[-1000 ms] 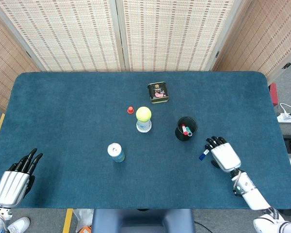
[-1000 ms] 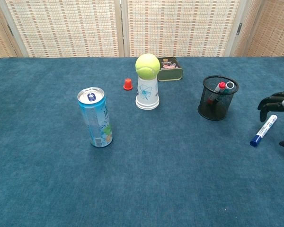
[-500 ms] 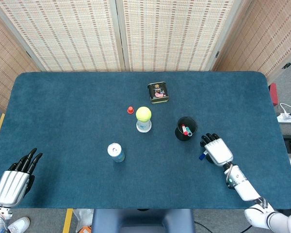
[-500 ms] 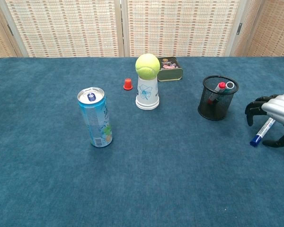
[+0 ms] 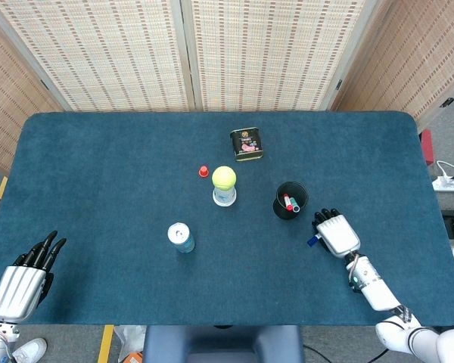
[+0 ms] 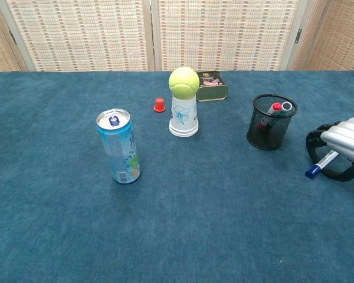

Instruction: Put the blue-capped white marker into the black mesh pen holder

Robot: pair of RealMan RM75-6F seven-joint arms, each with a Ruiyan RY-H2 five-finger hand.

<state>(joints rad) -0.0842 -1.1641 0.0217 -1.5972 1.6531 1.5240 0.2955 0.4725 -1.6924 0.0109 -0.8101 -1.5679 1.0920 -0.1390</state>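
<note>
The blue-capped white marker [image 6: 323, 161] lies on the blue table just right of the black mesh pen holder [image 6: 271, 124]. My right hand [image 6: 344, 139] sits over it, fingers and thumb curled around its body. Only the blue cap end [image 5: 313, 241] sticks out to the left of the right hand [image 5: 337, 233]. The pen holder [image 5: 290, 201] stands upright with a red-capped marker and another pen inside. My left hand [image 5: 23, 283] hovers above the table's near left corner, fingers straight and holding nothing.
A drink can [image 6: 119, 145] stands left of centre. An upturned paper cup [image 6: 183, 118] carries a tennis ball [image 6: 183, 81]. A small red cap [image 6: 159, 105] and a dark tin [image 6: 212, 85] lie behind them.
My right hand slid left over the marker and curled its fingers and thumb around it. The marker's cap shifted slightly left. The left hand stayed still.
</note>
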